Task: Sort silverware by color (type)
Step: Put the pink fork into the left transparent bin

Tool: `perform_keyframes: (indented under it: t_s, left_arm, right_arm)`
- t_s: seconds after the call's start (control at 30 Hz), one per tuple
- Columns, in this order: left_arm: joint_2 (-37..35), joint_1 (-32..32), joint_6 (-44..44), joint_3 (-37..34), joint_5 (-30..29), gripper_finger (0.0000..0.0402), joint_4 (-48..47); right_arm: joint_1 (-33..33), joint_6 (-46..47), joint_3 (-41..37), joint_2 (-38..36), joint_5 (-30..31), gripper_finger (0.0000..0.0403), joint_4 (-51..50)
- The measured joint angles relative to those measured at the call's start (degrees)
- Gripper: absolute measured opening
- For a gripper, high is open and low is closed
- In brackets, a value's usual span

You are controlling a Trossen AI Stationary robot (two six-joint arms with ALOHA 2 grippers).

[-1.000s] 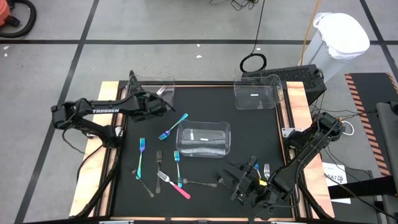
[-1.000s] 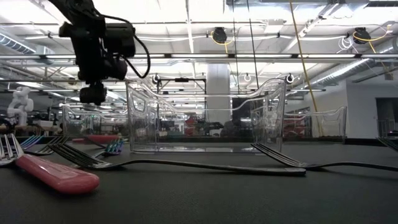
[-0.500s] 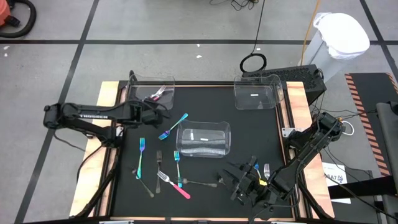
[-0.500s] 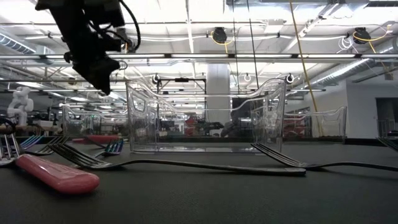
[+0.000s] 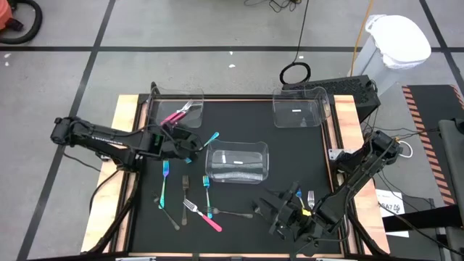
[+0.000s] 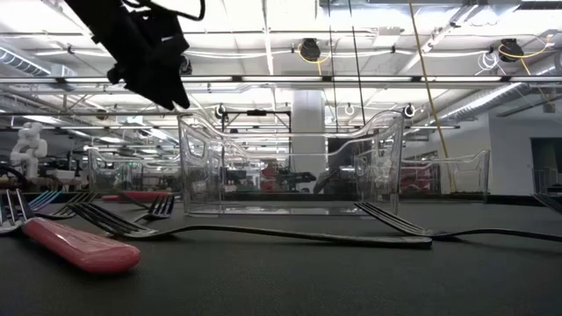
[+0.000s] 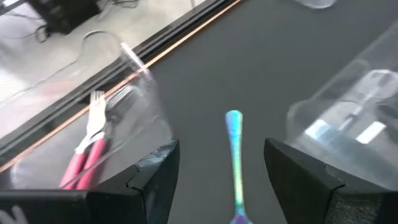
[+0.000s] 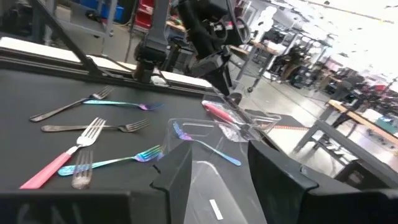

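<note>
Presently: left gripper (image 5: 190, 143), matte black fingers spread wide, empty, above slim iridescent fork (image 7: 234, 155). Pink-handled forks (image 5: 174, 114) in clear plastic bin (image 5: 156, 98). Right gripper (image 5: 279, 212), open, near right.

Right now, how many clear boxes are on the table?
3. One clear bin sits at the far left corner with pink forks inside, one at the far right corner, and one in the middle of the table. None seems hidden.

Grey tiled floor (image 5: 217, 29) with dark seams; bright ceiling strip lights (image 6: 369, 26) overhead.
</note>
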Motion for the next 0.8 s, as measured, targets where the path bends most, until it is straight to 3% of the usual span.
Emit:
perform_keyframes:
  t_s: [0.27, 0.53, 0.8]
  left_arm:
    - [0.0, -4.2, 0.0, 0.0, 0.0, 0.0235, 3.5]
    - [0.0, -10.8, -1.8, 0.0, 1.8, 0.0235, 8.2]
    - [2.0, -21.2, -4.7, 0.0, 0.2, 0.0235, 18.3]
  right_arm:
    - [0.0, 1.4, 0.0, 0.0, -0.6, 0.015, 0.1]
    - [0.2, 3.6, 0.0, 0.0, -8.1, 0.015, -0.3]
    - [1.3, 17.3, 0.0, 0.0, -19.3, 0.015, -6.9]
